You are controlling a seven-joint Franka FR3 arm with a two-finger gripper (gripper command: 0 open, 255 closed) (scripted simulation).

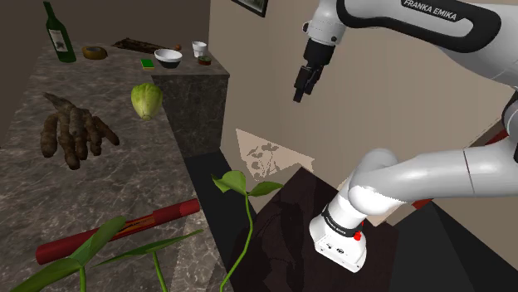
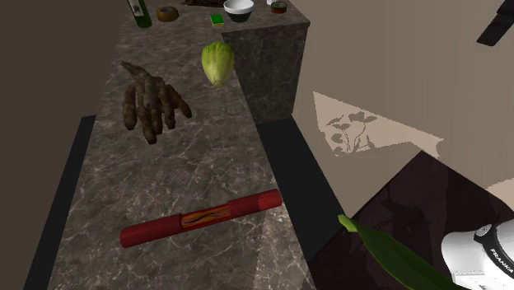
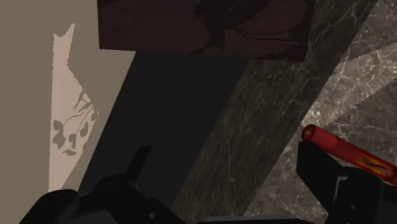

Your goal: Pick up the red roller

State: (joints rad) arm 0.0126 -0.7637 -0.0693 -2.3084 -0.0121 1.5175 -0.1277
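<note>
High beside counter [image 2: 206, 165], arm extended, gripper [image 1: 299, 94] hanging downward, spread wide, empty; red roller [image 2: 202, 218] lying on counter.

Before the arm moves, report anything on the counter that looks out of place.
The red roller lies slanted across the counter, one end close to its edge. The green lettuce head sits at that edge too. Nothing looks spilled or broken.

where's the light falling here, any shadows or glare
shoulder view: a pale light patch carries a flower-shaped shadow; second exterior view: same patch, and the red roller lies brighter lit at its right end, no glare; wrist view: dim overall, nothing blurred
</note>
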